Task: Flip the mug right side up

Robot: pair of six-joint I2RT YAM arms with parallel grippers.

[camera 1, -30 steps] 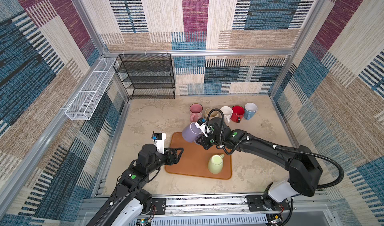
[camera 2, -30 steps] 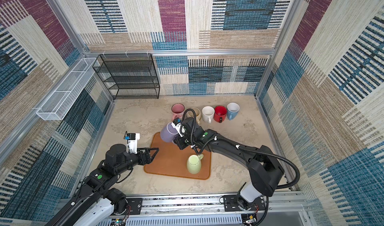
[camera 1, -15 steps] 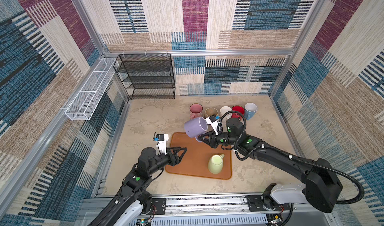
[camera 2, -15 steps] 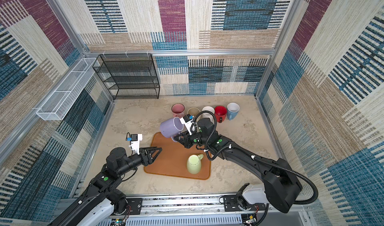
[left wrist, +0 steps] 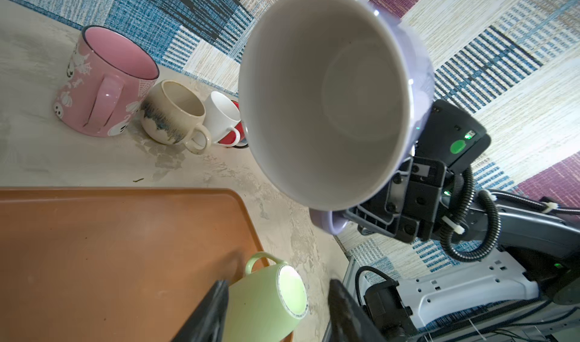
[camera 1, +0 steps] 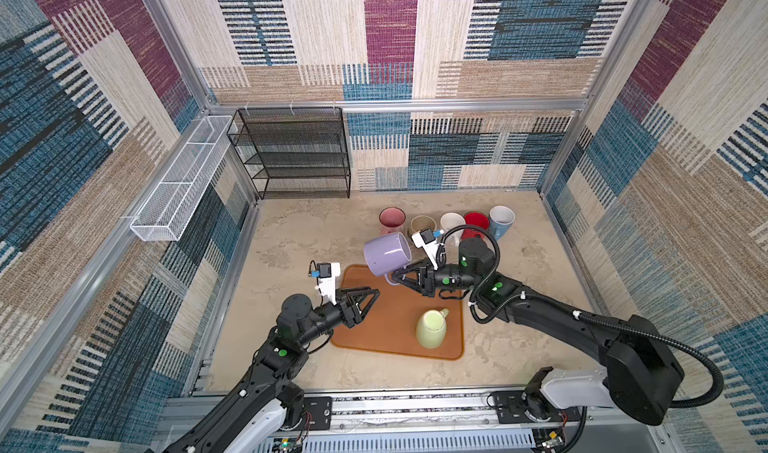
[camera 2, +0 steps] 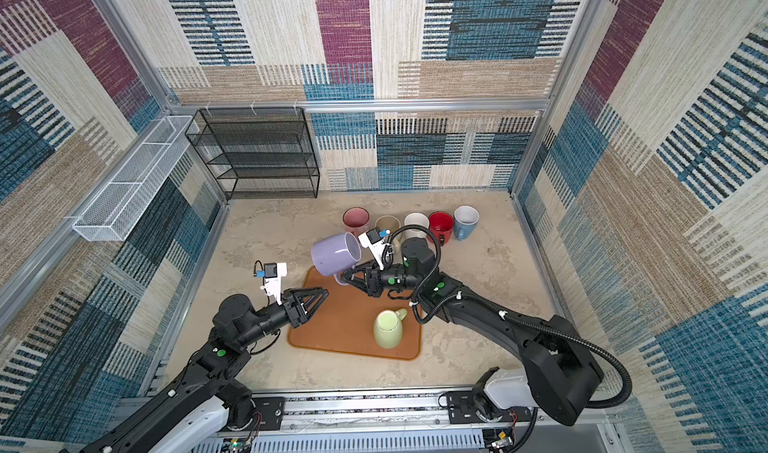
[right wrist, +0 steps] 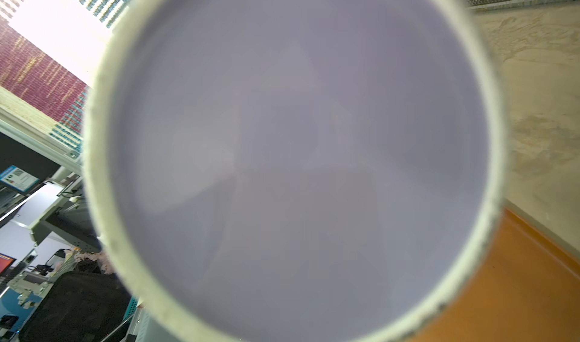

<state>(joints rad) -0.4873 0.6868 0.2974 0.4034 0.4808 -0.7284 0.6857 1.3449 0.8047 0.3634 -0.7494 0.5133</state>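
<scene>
Mug point(camera 1: 387, 254) has risen and tipped sideways; I keep right gripper point(camera 1: 397, 277) clamped on its handle for turning, left gripper point(camera 1: 371, 299) jaws apart, empty.

Both arms are matte black, built of chunky rounded links, and each has a glossy white base segment point(camera 1: 577, 386). The left arm point(camera 1: 291, 326) wears round green dots on its joints. The right arm point(camera 1: 561, 318) has the same dots, plus a ribbed black cable hose point(left wrist: 496, 227) cinched with white zip ties point(left wrist: 452, 229). The left hand point(camera 1: 374, 297) and right hand point(camera 1: 397, 277) are alike, each with two black triangular fingers point(left wrist: 207, 315) braced like open lattice. Above each wrist sits a white camera bracket point(camera 1: 328, 280) with a small dark camera and a blue tab. The right wrist block shows black screw heads and a green indicator point(left wrist: 457, 146).
</scene>
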